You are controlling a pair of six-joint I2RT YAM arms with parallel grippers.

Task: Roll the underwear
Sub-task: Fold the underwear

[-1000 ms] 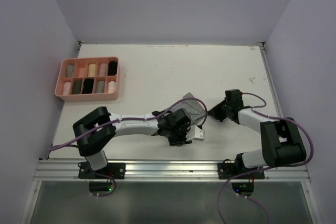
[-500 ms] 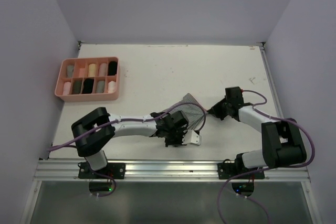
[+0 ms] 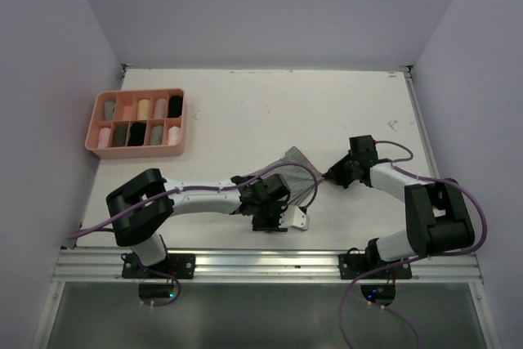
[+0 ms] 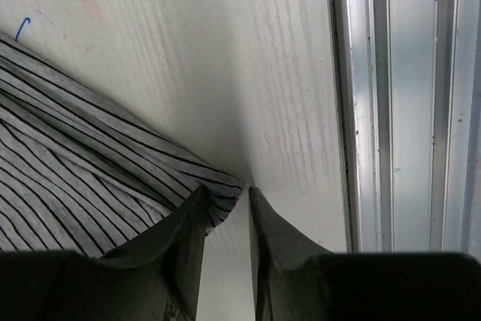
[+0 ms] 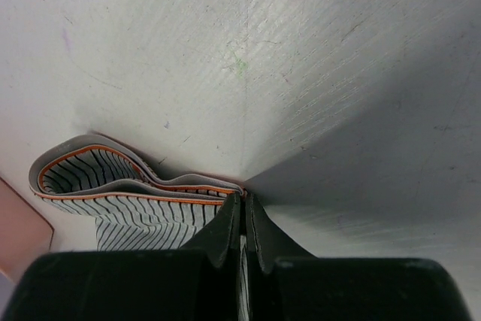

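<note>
Grey striped underwear (image 3: 296, 171): lies spread on the white surface (image 3: 245, 104) between the two arms, near the front edge. Not yet rolled.
Right end effector (image 5: 242, 199): fingers pressed together, pinching the orange-edged waistband end of the underwear.
Left end effector (image 4: 225, 202): fingers narrowly parted, with bare surface showing in the gap. The fabric's near corner touches the inside of one finger (image 4: 192, 219) but does not look clamped.
Step in hand (judgement): securing the near corner so a roll can begin against the anchored waistband.
How to do it well: slide the left fingers further over the corner so the cloth sits fully between them before closing. Tips low on the surface. The right side should give light tension only, without dragging the cloth. Roll evenly, stripes parallel.
Left wrist view only: where the corner sits relative to the fingers, and the aluminium rail (image 4: 383, 110) close alongside.
Right wrist view only: the waistband bunched into an open loop beside the pinch.
Top view only: the whole layout, and the full pink tray (image 3: 135, 151) of rolled items, well apart at far left.
</note>
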